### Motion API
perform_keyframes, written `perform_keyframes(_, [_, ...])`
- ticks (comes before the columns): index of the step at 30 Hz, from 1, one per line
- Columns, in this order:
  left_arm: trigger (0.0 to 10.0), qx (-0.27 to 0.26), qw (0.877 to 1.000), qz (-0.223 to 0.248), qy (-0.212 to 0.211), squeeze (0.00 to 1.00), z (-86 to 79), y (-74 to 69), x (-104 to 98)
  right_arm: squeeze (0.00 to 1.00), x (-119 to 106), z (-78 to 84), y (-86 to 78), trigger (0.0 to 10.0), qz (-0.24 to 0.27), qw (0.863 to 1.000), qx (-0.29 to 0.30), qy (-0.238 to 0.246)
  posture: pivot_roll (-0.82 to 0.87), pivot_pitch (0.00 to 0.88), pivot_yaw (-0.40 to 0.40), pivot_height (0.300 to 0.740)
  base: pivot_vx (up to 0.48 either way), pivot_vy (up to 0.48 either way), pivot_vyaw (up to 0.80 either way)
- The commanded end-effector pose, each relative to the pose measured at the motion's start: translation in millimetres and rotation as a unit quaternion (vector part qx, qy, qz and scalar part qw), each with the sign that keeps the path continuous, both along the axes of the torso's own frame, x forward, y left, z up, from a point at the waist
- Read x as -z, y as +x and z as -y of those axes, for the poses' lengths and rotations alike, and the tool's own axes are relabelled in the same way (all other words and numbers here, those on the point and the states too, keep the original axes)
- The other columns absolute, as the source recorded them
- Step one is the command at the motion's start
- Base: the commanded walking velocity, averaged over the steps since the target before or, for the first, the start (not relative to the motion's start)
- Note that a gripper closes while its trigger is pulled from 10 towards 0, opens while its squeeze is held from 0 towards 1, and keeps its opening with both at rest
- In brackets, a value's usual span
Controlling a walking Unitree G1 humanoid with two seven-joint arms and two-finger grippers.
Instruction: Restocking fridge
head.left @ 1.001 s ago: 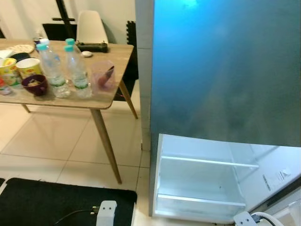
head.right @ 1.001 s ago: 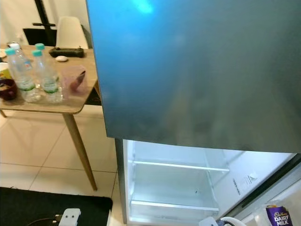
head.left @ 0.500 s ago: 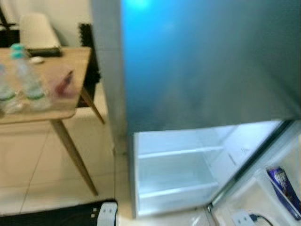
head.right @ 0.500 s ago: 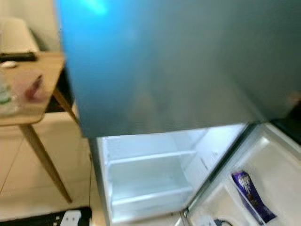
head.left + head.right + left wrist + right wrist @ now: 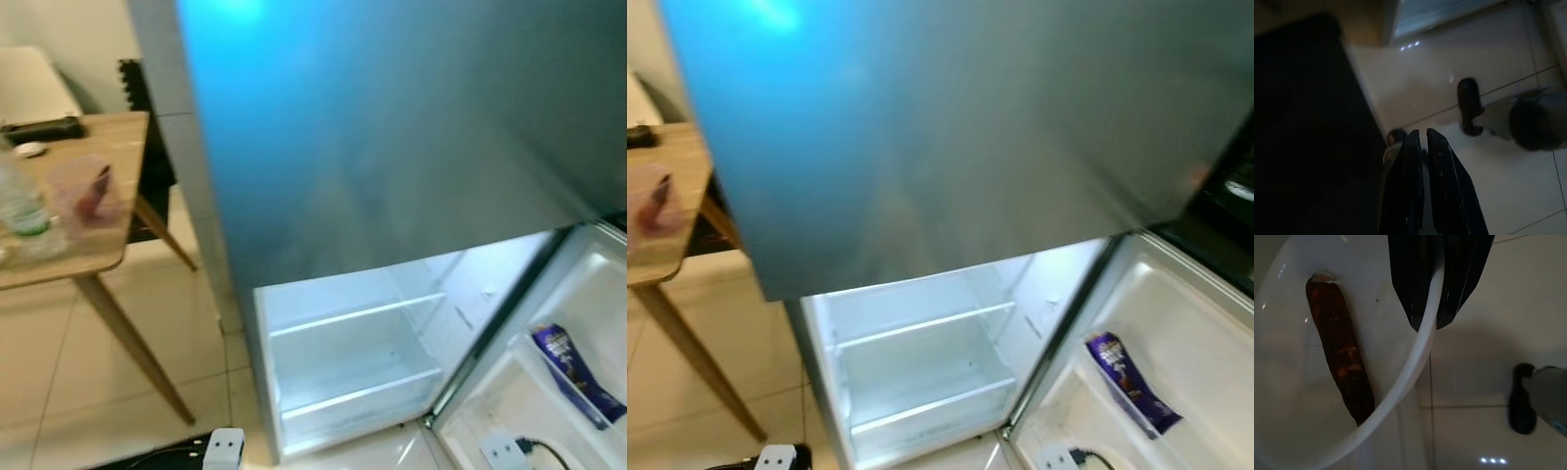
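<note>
While the fridge [image 5: 392, 137] stands with its lower door [image 5: 1176, 333] swung wide, the lit lower compartment [image 5: 343, 362] is seen at about 6 o'clock in the head views, with two bare white shelves [image 5: 358, 315] inside. On the door's inner shelf, at about 4 o'clock, a purple chocolate bar [image 5: 1129, 382] lies tilted. The tall upper door is shut and carries a blue sheen.

At 9 o'clock a wooden worktop [image 5: 69, 257] is seen on slanted legs, bearing a clear water bottle [image 5: 20, 206] at its near part, a clear pink cup [image 5: 83, 191] just beside it, and a dark flat object [image 5: 41, 128] with a small white thing beside it at the far edge. A white chair [image 5: 34, 83] is set behind the worktop. A black mat [image 5: 1303, 137] is laid on the pale tiled floor [image 5: 118, 392] near the robot.

In the right wrist view, the right gripper [image 5: 1432, 325] is closed on the rim of a white bowl [image 5: 1405, 377], the jaws pinching the rim from both sides. A dark reddish-brown sausage-shaped item [image 5: 1342, 355] lies inside the bowl, which is held above the floor tiles.

In the left wrist view, the left gripper [image 5: 1422, 134] is seen hanging over the floor beside the mat, its jaws nearly together with a thin slit between them and nothing held.
</note>
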State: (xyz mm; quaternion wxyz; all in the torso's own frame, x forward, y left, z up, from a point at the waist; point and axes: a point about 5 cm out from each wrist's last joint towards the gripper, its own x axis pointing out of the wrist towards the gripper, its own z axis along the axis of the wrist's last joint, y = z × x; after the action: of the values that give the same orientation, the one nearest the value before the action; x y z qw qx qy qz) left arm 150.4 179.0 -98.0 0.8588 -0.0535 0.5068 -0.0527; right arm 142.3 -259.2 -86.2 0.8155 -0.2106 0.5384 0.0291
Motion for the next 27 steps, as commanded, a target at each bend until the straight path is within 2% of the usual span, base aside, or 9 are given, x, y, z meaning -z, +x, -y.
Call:
perform_keyframes(1, [10.0,0.003,1.000,-0.002,0.004,0.00,-1.3,-2.0,0.6,0.00,-1.8,2.3,2.7,10.0,0.007,1.000,0.003,-0.005,-0.06,0.000,-0.037,0.740,0.000,0.000,0.00])
perform_keyframes(6, [10.0,0.005,1.000,-0.002,0.006,0.00,-1.4,-2.3,0.7,0.00,-2.2,1.6,4.1,10.0,0.013,1.000,0.003,-0.003,-0.06,0.000,-0.037,0.740,0.000,0.000,0.00])
perform_keyframes(8, [10.0,0.009,1.000,-0.004,0.010,0.00,-1.6,-2.7,0.9,0.00,-3.1,-1.1,7.6,10.0,0.029,0.999,0.017,0.016,-0.05,0.000,-0.036,0.740,0.000,0.000,0.00])
perform_keyframes(12, [10.0,0.016,1.000,-0.004,0.014,0.00,-2.4,-2.5,0.8,0.00,-6.7,-11.6,21.8,10.0,0.063,0.996,0.025,0.054,-0.04,0.000,-0.027,0.740,0.000,0.000,0.00])
perform_keyframes(19, [10.0,0.033,0.999,-0.002,0.028,0.00,-5.7,-0.5,-0.3,0.00,-12.1,-29.2,43.8,10.0,0.087,0.994,0.001,0.065,-0.02,0.000,-0.014,0.740,0.000,0.000,0.00])
perform_keyframes(21, [10.0,0.034,0.999,-0.002,0.029,0.00,-6.0,-0.4,-0.4,0.00,-12.4,-30.4,44.9,10.0,0.088,0.994,-0.001,0.066,-0.02,0.000,-0.014,0.740,0.000,0.000,0.00])
perform_keyframes(23, [10.0,0.059,0.997,-0.002,0.042,0.00,-7.3,0.2,-0.8,0.00,-12.3,-37.8,48.9,10.0,0.087,0.994,-0.008,0.065,0.00,0.000,-0.006,0.740,0.000,0.000,0.00])
perform_keyframes(27, [10.0,0.059,0.997,-0.004,0.045,0.00,-8.2,-0.6,-0.5,0.00,-9.9,-41.9,46.8,10.0,0.082,0.994,0.002,0.068,0.00,0.000,-0.007,0.740,0.000,0.000,0.00])
